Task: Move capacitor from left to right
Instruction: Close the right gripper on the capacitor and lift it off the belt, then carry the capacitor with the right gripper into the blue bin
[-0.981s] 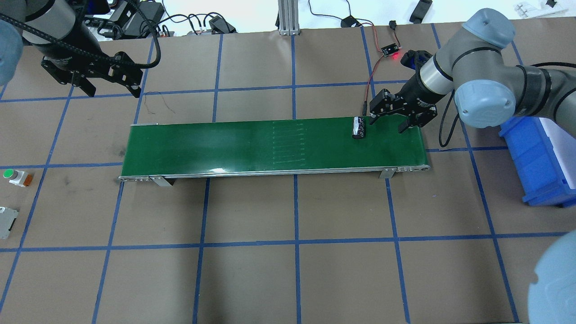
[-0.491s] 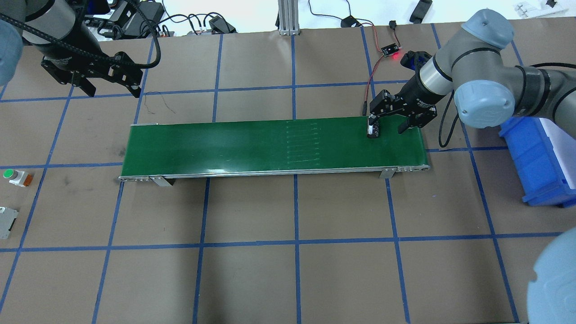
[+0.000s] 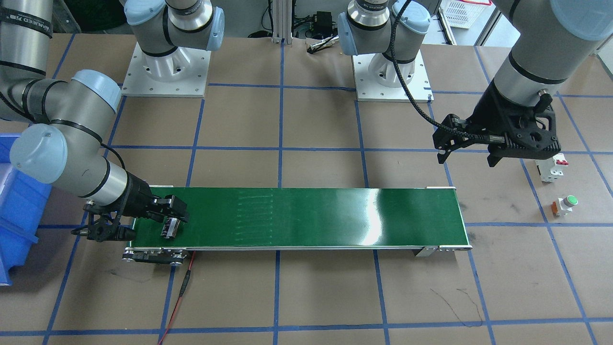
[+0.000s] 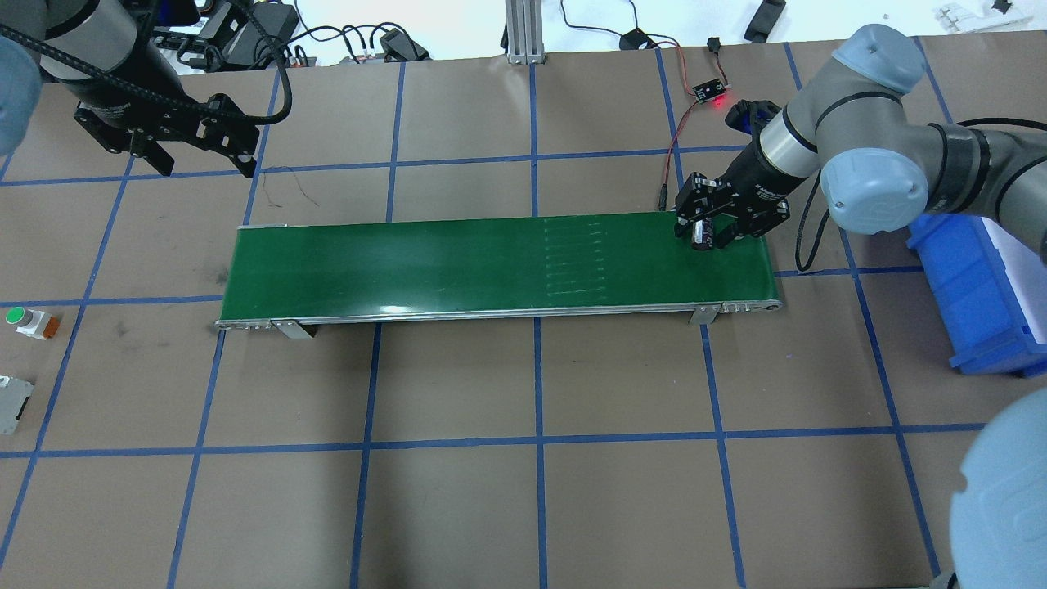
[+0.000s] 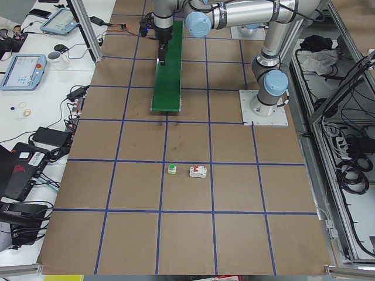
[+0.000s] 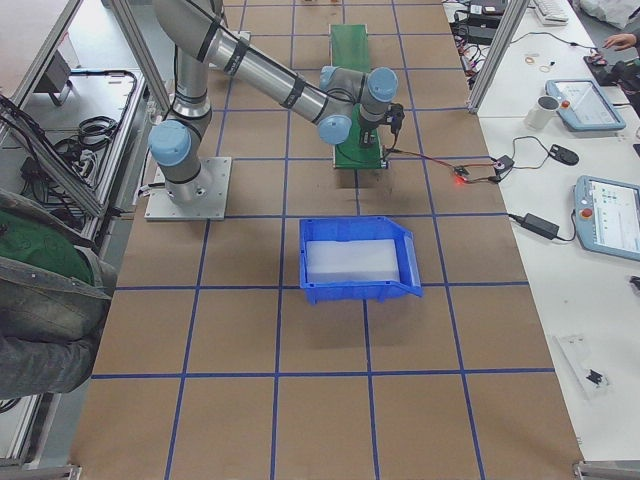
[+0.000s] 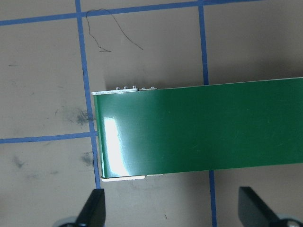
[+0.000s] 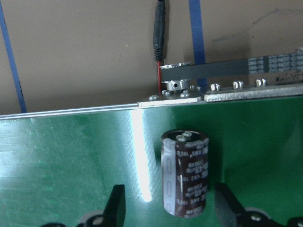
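Observation:
The capacitor, a short black cylinder with a silver end, lies on its side near the right end of the green conveyor belt. It also shows in the front view and in the right wrist view. My right gripper is low over the belt and straddles the capacitor. In the right wrist view the jaws stand apart, with a gap on one side of the capacitor. My left gripper hangs open and empty above the table beyond the belt's left end, as the left wrist view shows.
A blue bin stands right of the belt. A green-capped push-button and a white breaker lie at the table's left edge. A sensor board with a red light and its cables lie behind the belt's right end.
The capacitor has ridden the belt to the right and now lies between my right gripper's fingers. The right gripper has shifted slightly and its fingers stand closer together. The left arm has not moved.

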`<state>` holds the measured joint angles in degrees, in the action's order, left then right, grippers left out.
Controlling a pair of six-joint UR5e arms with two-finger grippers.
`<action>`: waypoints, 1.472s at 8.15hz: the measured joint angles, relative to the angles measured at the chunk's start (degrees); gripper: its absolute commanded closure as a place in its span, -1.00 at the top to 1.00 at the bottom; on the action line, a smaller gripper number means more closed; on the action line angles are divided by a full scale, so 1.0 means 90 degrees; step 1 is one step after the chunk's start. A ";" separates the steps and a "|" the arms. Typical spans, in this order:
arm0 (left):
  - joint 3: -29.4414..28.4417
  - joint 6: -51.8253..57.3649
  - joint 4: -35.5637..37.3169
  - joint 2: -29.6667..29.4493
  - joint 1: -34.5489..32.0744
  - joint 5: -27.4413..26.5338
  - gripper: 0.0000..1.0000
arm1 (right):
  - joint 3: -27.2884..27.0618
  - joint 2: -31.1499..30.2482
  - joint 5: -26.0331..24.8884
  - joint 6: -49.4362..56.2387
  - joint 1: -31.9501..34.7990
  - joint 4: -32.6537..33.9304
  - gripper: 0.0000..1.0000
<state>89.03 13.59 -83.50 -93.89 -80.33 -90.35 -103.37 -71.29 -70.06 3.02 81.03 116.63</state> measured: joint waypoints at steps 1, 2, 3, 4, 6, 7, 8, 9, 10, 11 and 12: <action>0.0000 -0.0002 0.0000 0.0001 0.0000 0.0000 1.00 | 0.0001 0.0013 -0.0035 0.0005 0.0000 -0.0004 -0.94; 0.0000 -0.0004 0.0000 0.0003 0.0000 -0.0004 1.00 | 0.0002 0.0016 -0.0059 0.0013 0.0000 -0.0008 -1.00; 0.0000 -0.0005 0.0000 0.0008 0.0000 -0.0004 1.00 | 0.0008 0.0019 -0.0075 0.0047 0.0000 -0.0012 -1.00; 0.0000 -0.0006 0.0000 0.0010 0.0000 -0.0005 1.00 | 0.0016 0.0024 -0.0089 0.0167 -0.0005 -0.0019 -1.00; 0.0000 0.0001 0.0000 0.0012 0.0000 -0.0002 1.00 | 0.0067 0.0013 -0.0166 0.0354 -0.0019 -0.0009 -1.00; 0.0000 0.0003 0.0000 0.0013 0.0000 -0.0001 1.00 | 0.0135 -0.0026 -0.0313 0.0388 -0.0033 -0.0006 -1.00; 0.0000 0.0003 0.0000 0.0012 0.0000 0.0000 1.00 | 0.0266 -0.0098 -0.0588 0.0410 -0.0046 -0.0022 -1.00; 0.0000 0.0003 0.0000 0.0013 -0.0003 0.0000 1.00 | 0.0456 -0.0215 -0.1020 0.0456 -0.0054 -0.0055 -1.00; 0.0000 0.0004 0.0000 0.0013 -0.0003 0.0000 1.00 | 0.0637 -0.0347 -0.1482 0.0600 -0.0078 -0.0086 -1.00; 0.0000 0.0004 0.0000 0.0013 -0.0002 0.0000 1.00 | 0.0747 -0.0504 -0.1862 0.0839 -0.0191 -0.0123 -1.00; 0.0000 0.0004 0.0000 0.0013 -0.0002 0.0000 1.00 | 0.0806 -0.0661 -0.2137 0.1164 -0.0417 -0.0245 -1.00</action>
<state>89.03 13.62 -83.50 -93.78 -80.35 -90.35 -96.12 -77.24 -89.30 13.50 77.28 114.42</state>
